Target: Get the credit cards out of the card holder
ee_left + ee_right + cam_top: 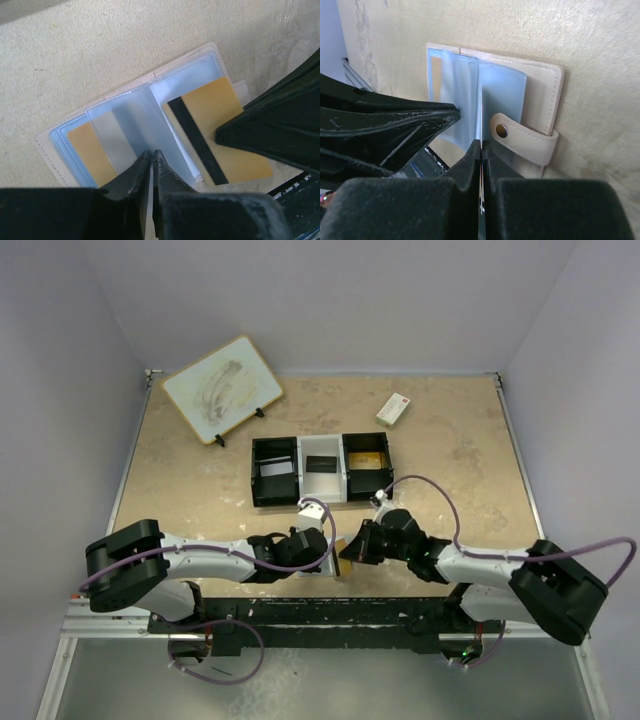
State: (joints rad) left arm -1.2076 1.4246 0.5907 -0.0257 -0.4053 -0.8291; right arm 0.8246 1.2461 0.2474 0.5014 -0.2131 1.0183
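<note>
The tan card holder [131, 114] lies open on the table between both arms, its pale blue clear sleeves up and its snap tab [525, 137] loose; from above only a sliver of it [344, 562] shows. A gold credit card [215, 115] with a black stripe is fully out of the right sleeve. My right gripper [481, 145] is shut on this card's edge. A second gold card [87, 150] sits in the left pocket. My left gripper [151, 155] is shut, its tips resting on the middle sleeve.
A black-and-white three-compartment tray [300, 472] stands just beyond the grippers, with a card in each bin. A white box with a red mark [393, 408] lies at the back right. A pale board on a stand [222, 388] leans at the back left.
</note>
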